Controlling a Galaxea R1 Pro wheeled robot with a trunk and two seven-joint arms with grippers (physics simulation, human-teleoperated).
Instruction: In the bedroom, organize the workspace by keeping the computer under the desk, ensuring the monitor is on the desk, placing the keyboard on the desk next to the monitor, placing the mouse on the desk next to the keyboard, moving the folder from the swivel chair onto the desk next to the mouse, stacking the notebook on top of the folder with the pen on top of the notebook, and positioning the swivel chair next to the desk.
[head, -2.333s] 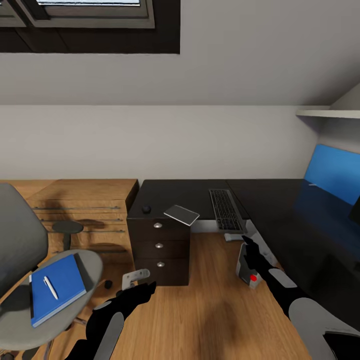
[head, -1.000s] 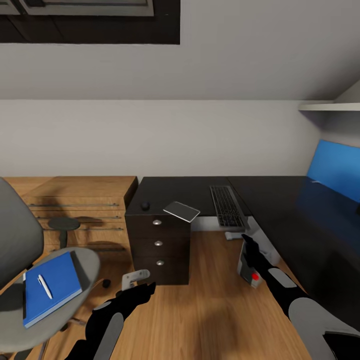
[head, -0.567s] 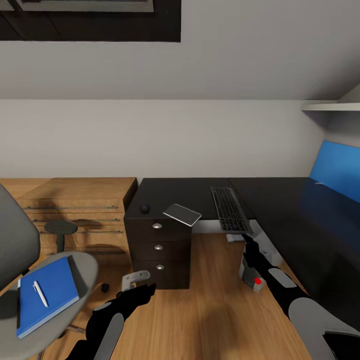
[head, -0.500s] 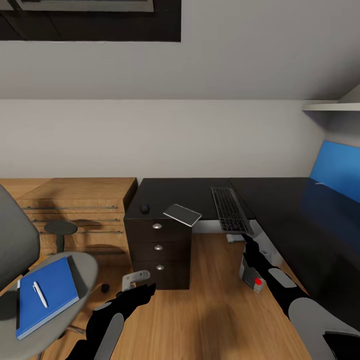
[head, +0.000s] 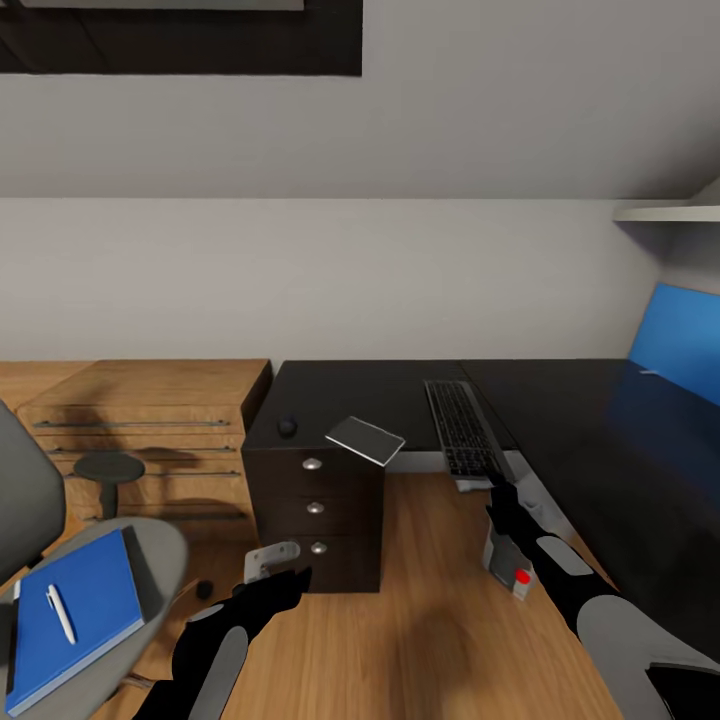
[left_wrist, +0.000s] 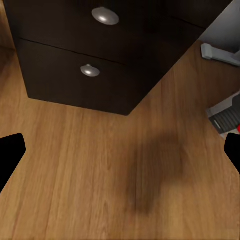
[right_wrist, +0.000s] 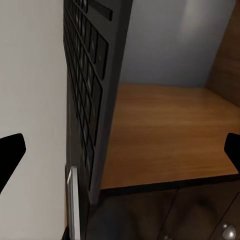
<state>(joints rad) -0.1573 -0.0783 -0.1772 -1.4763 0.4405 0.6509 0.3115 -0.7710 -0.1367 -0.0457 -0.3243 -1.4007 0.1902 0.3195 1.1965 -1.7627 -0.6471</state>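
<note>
Both grippers, left (head: 283, 583) and right (head: 497, 498), hang with jaws wide apart, holding nothing. The folder (head: 70, 622) lies on the chair (head: 160, 545) seat at near left, pen (head: 60, 613) on top; the table (head: 400, 392) stands farther right. My advice: turn toward the chair squarely, then grip the folder's edge level so the pen stays put.

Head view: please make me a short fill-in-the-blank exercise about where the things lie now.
1. The pen lies on the blue ____.
2. The folder rests on the seat of the swivel ____.
3. The mouse sits on the black ____.
4. The notebook lies between the mouse and the ____.

Missing words: folder; chair; desk; keyboard
</note>
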